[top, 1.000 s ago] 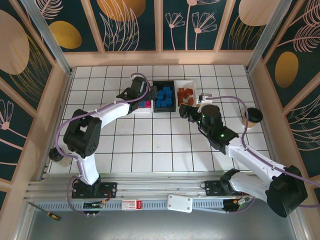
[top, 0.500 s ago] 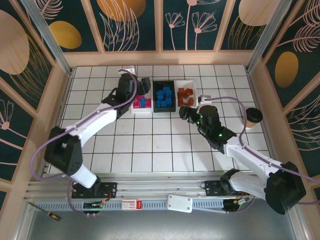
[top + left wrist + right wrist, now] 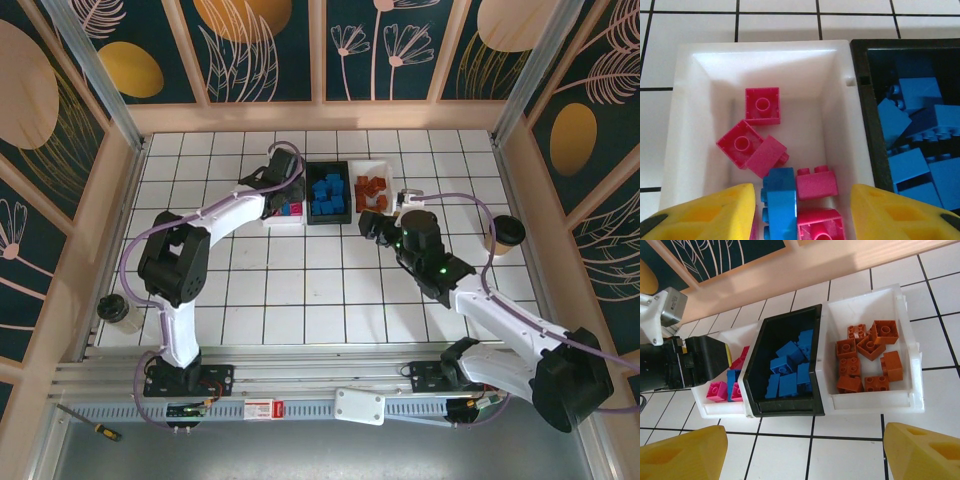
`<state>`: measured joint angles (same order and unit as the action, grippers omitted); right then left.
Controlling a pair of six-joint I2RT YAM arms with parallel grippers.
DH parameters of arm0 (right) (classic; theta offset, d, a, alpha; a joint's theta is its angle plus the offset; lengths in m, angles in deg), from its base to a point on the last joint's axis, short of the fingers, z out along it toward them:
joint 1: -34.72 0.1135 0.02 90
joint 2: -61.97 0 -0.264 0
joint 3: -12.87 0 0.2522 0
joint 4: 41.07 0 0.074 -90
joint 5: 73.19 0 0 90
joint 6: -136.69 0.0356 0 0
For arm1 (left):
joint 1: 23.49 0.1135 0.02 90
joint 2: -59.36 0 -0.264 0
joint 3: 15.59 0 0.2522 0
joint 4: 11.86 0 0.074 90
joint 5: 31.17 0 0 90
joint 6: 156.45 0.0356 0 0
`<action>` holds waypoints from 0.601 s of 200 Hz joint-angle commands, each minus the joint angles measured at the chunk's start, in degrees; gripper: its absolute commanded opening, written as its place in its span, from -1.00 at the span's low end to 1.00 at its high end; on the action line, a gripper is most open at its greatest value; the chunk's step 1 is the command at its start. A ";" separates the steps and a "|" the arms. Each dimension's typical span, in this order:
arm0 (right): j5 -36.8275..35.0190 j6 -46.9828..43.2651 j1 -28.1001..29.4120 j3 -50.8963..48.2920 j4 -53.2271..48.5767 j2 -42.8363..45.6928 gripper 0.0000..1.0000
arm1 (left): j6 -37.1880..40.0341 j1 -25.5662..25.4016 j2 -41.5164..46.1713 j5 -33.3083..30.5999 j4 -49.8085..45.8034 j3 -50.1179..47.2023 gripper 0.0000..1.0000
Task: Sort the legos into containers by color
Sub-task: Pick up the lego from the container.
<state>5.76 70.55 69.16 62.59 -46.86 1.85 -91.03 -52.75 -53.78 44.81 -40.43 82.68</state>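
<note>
Three containers stand in a row at the back. The left white tray (image 3: 690,125) holds several pink legos (image 3: 762,105) and one blue lego (image 3: 780,200) standing on edge. My left gripper (image 3: 802,215) hangs above this tray, open, its yellow fingers (image 3: 705,215) on either side of the blue lego and two pink ones; the left finger is close beside the blue one. The black tray (image 3: 785,407) holds blue legos (image 3: 790,367). The right white tray (image 3: 875,401) holds orange-brown legos (image 3: 865,347). My right gripper (image 3: 805,455) is open over bare tiles in front of the trays.
A paper cup (image 3: 505,233) stands at the right side of the tiled floor, and another cup (image 3: 118,310) at the left near my left arm's base. Wooden walls close in the floor on three sides. My left gripper (image 3: 285,200) and right gripper (image 3: 372,224) are about two tiles apart.
My left gripper has come down a little above the left white tray and its fingers have drawn closer together around the blue lego. The right arm has hardly moved.
</note>
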 commanded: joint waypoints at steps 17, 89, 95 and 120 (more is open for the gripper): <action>-0.39 -1.16 -0.69 -0.08 -0.98 2.16 0.64 | 2.17 1.63 -3.39 0.13 -5.38 2.90 0.07; -0.07 -1.53 -1.21 -0.11 -1.68 3.27 0.64 | 3.70 1.91 -8.55 -1.01 -6.37 6.64 0.06; -0.12 -1.47 -1.21 -0.18 -1.80 3.43 0.64 | 3.80 1.90 -8.97 -1.13 -6.60 6.85 0.06; -0.23 -1.44 -1.21 -0.66 -1.49 3.90 0.64 | 3.78 2.14 -9.13 -1.62 -6.02 5.83 0.04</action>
<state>5.94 69.56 68.44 62.55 -48.24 4.21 -88.30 -51.13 -61.89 44.44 -44.74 88.01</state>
